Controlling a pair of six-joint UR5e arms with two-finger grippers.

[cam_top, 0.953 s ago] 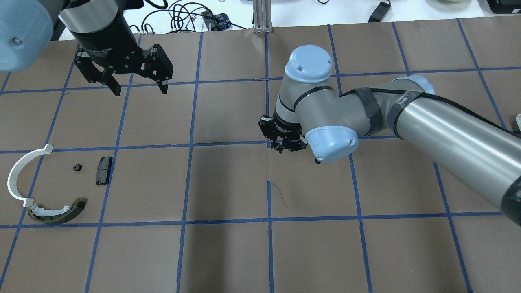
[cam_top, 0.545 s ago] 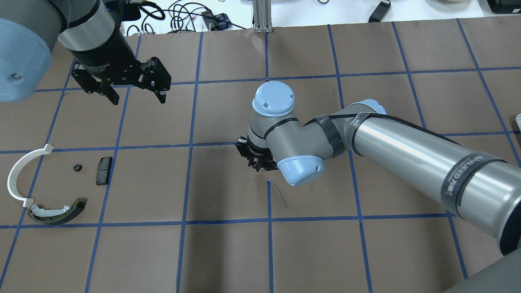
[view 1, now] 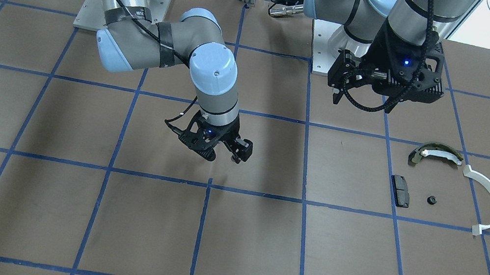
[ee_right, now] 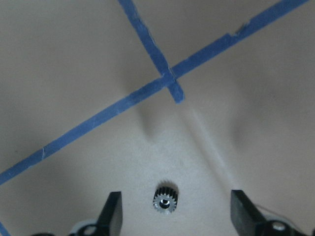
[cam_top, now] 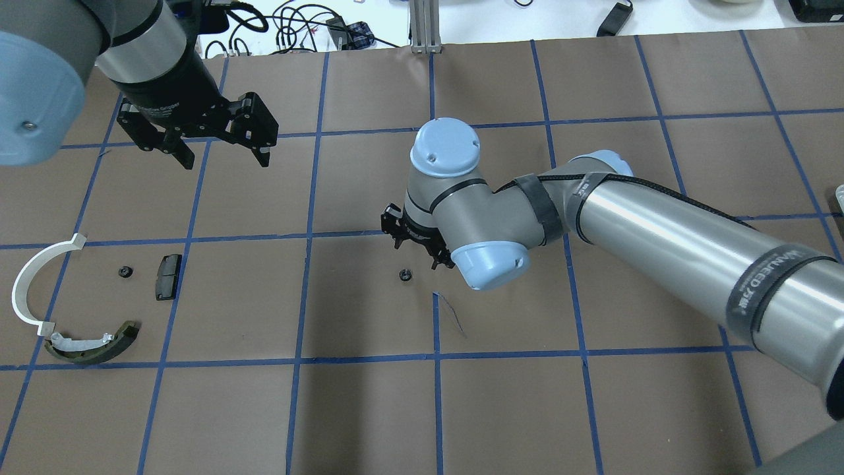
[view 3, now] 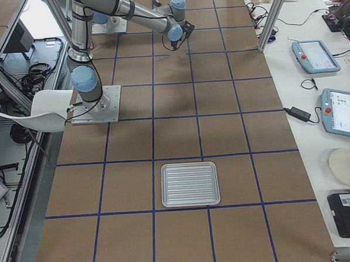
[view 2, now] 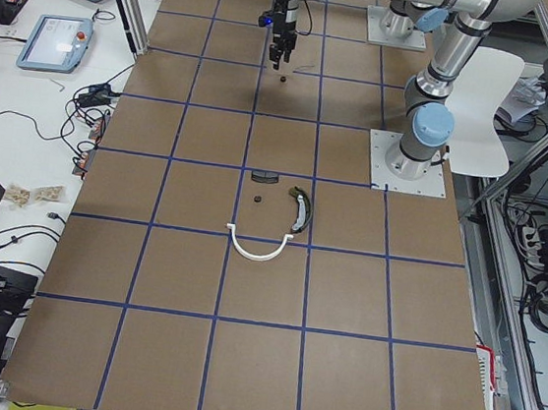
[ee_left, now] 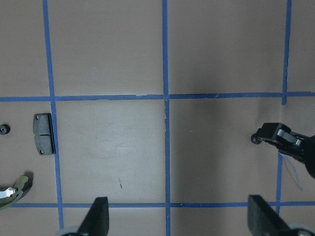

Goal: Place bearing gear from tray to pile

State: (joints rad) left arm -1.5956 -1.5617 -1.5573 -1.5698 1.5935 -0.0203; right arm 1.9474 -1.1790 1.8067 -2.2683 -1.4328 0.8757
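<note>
The bearing gear (ee_right: 165, 198) is a tiny round metal wheel with little teeth. It lies flat on the smooth brown paper table (cam_top: 369, 409), well apart from the pile's white half-ring (cam_top: 26, 284), olive curved piece (cam_top: 92, 344) and flat black pad (cam_top: 168, 276). The right claw (cam_top: 417, 256) hangs above it, wide open, not touching. The left claw (cam_top: 226, 155) gapes wide, holding nothing.

Blue tape lines (cam_top: 362, 359) grid the brown table cover (cam_top: 231, 422); black cables (cam_top: 290, 20) lie past its edge.
</note>
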